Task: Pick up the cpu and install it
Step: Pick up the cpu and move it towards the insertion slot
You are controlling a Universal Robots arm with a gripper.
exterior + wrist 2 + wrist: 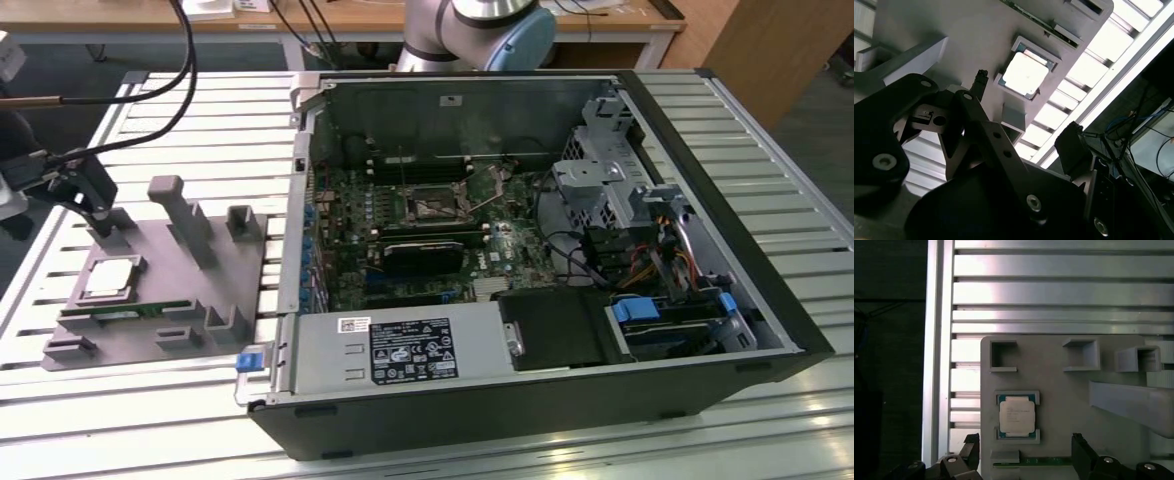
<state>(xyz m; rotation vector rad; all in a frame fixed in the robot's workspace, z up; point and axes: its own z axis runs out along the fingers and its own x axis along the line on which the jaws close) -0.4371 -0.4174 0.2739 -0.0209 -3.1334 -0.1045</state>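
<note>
Cpu (1016,416): one flat square chip with a silver top and a thin pale edge. We record it lying flat in a shallow square recess of the grey holder (1064,385), framed by the recess walls, with nothing touching it and nothing gripping it.

Grey holder: a flat plate with several open box-shaped pockets and upright posts (180,215) rising from it. We take it as our landmark. It rests on the slatted metal tabletop (1054,290).

Memory stick (1044,460): long, narrow and green, standing on edge in a slot of the holder just beside the cpu's recess.

Gripper (1026,455): black, hanging over the holder and near the cpu. We note its fingers (1081,452) spread wide apart with nothing between them. In both wrist views the cpu sits clear of both tips.

Computer case (467,420): black, lying open on its side on the tabletop, just beside the holder on the exterior view's right. Its motherboard (400,200) is exposed inside, with drive bays and cables at the end farther from the holder.

Robot arm base (481,30): grey and blue, standing beyond the case, well apart from the holder.
</note>
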